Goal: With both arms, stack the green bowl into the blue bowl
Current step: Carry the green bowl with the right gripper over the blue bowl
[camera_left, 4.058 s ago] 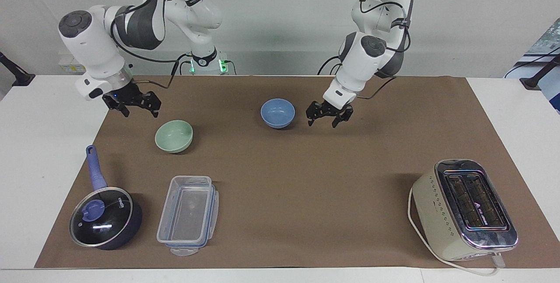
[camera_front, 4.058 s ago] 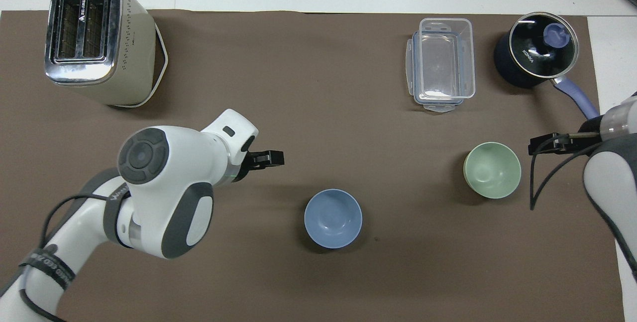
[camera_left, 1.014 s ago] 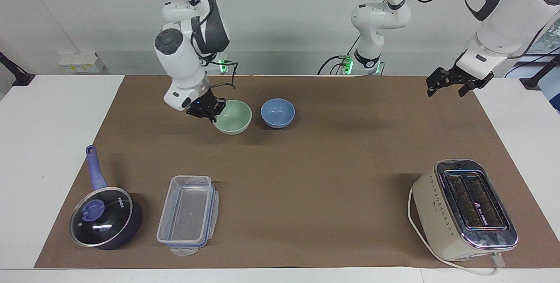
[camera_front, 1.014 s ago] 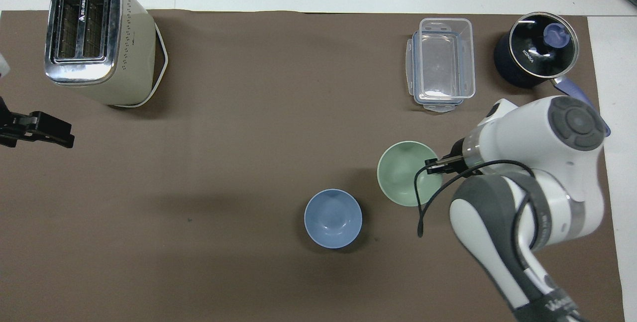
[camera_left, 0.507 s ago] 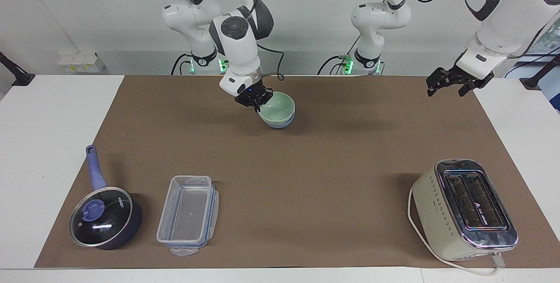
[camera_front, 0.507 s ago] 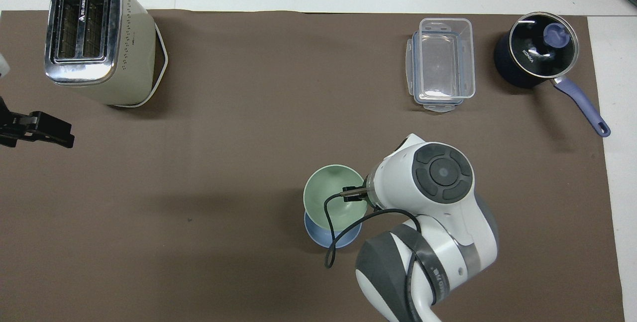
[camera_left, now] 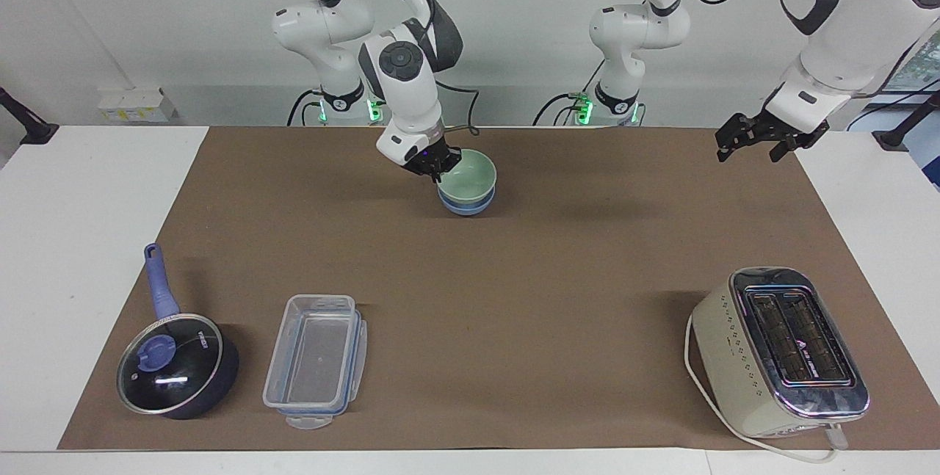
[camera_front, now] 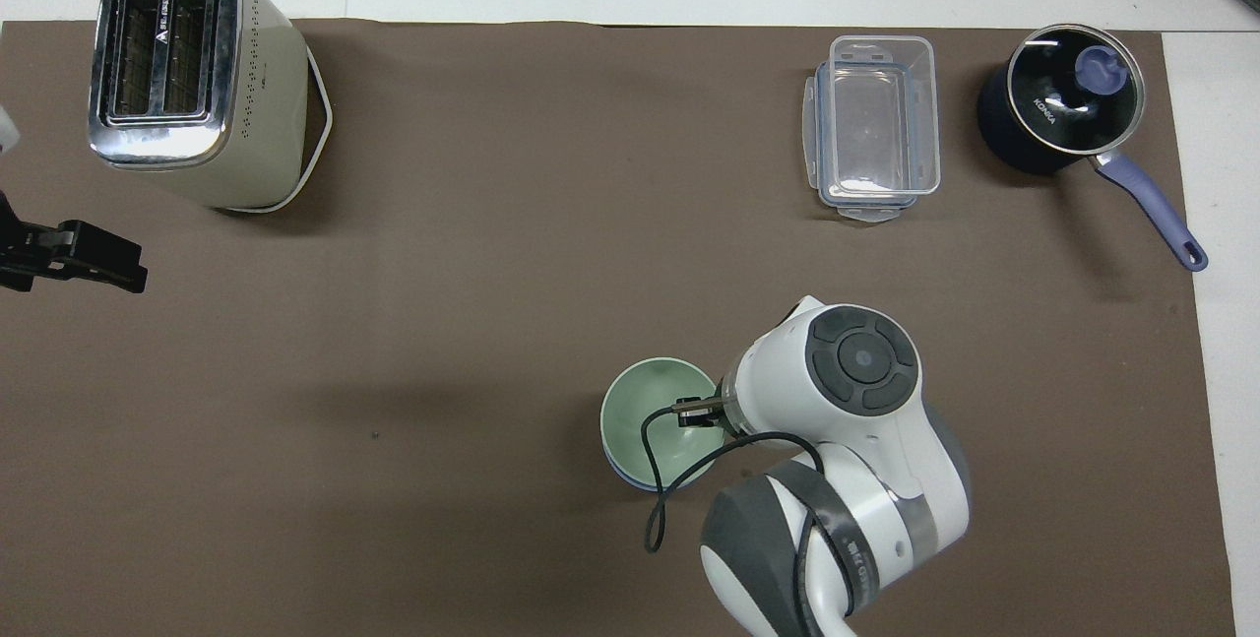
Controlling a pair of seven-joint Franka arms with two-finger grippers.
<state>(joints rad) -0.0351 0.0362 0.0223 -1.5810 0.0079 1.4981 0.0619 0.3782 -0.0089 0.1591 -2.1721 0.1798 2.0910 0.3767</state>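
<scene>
The pale green bowl [camera_left: 474, 172] [camera_front: 645, 406] is held just over the blue bowl [camera_left: 464, 205] [camera_front: 622, 473], near the robots' edge of the mat at mid-table. Only a low band of the blue bowl shows under it. My right gripper [camera_left: 439, 167] [camera_front: 697, 411] is shut on the green bowl's rim, on the side toward the right arm's end of the table. My left gripper [camera_left: 749, 148] [camera_front: 123, 268] hangs open with nothing in it. It waits in the air over the mat's edge at the left arm's end.
A cream toaster [camera_left: 778, 350] [camera_front: 187, 76] stands far from the robots at the left arm's end. A clear rectangular container [camera_left: 316, 361] and a lidded dark blue saucepan [camera_left: 172, 365] sit far from the robots at the right arm's end. A brown mat [camera_left: 558, 299] covers the table.
My right gripper carried the green bowl from beside the blue bowl to over it and is still lowering it. The left arm has risen and moved out toward its own end of the table.
</scene>
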